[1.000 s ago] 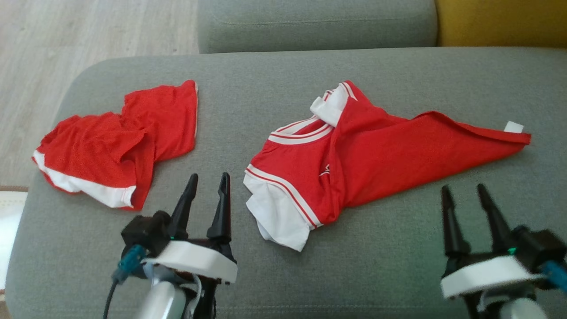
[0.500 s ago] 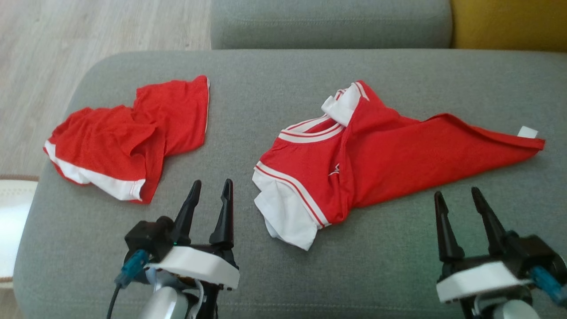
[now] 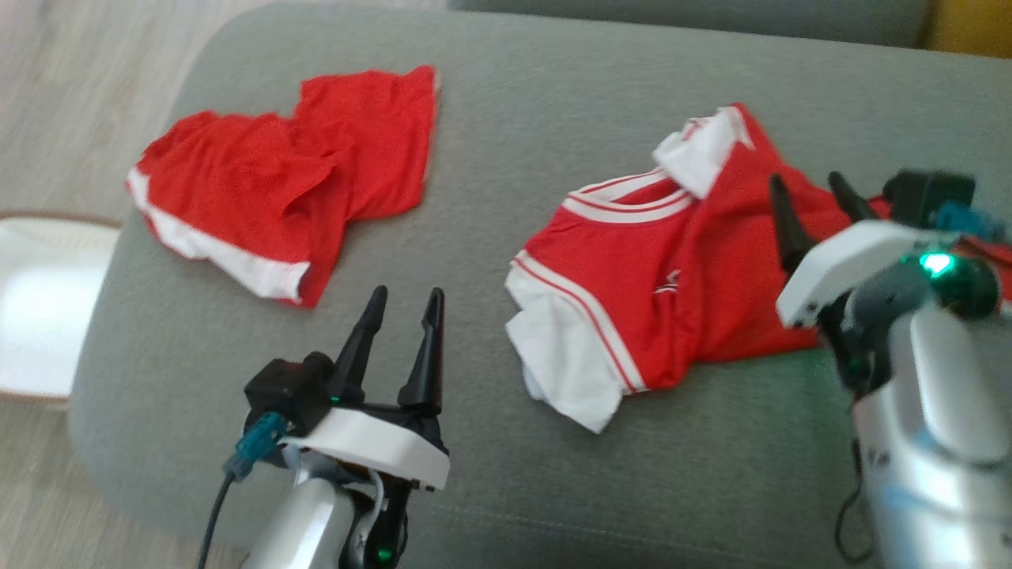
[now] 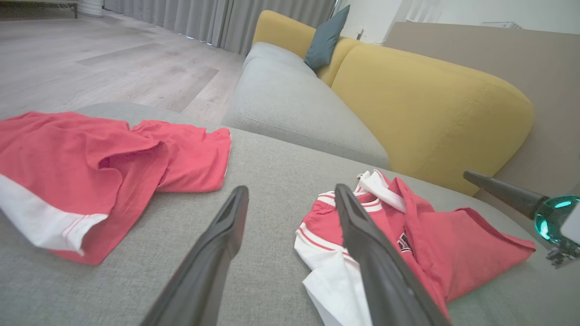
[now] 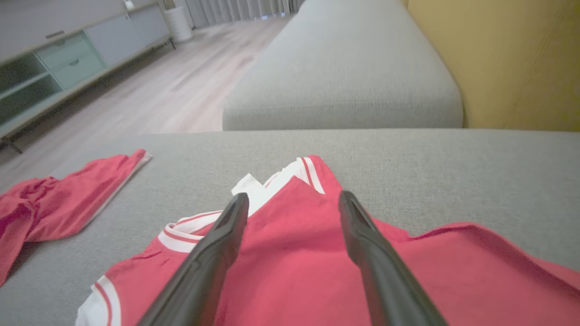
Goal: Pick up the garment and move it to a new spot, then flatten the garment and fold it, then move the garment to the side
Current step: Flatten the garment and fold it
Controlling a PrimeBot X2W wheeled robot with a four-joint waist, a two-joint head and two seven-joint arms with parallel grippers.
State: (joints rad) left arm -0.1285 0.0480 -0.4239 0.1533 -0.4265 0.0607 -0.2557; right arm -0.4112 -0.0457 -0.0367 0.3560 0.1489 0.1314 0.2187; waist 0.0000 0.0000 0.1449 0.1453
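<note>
**Hovering over a crumpled red jersey [image 3: 711,316]**

The red jersey lies rumpled at three o'clock on the grey cushion [image 3: 506,474]. The right gripper [image 3: 806,178] is over it, jaws wide, holding nothing. The left gripper [image 3: 407,294] sits at six o'clock, equally wide and empty. Likely risk: pinching one layer only, so the doubled cloth drags or bunches. Red shorts [image 3: 277,174] at ten o'clock crowd the spare space.

Before me spreads a broad grey woven-fabric seat cushion [image 3: 514,95], and past it lies a second grey upholstered sofa seat [image 5: 344,68]. To my right rises a mustard-yellow padded backrest [image 4: 426,108] with a dark teal throw pillow [image 4: 326,38] propped against it. Pale wood-plank floor [image 4: 90,68] runs to grey pleated curtains [image 4: 217,18] and a low grey-green sideboard [image 5: 68,63]. The light is soft and even.
</note>
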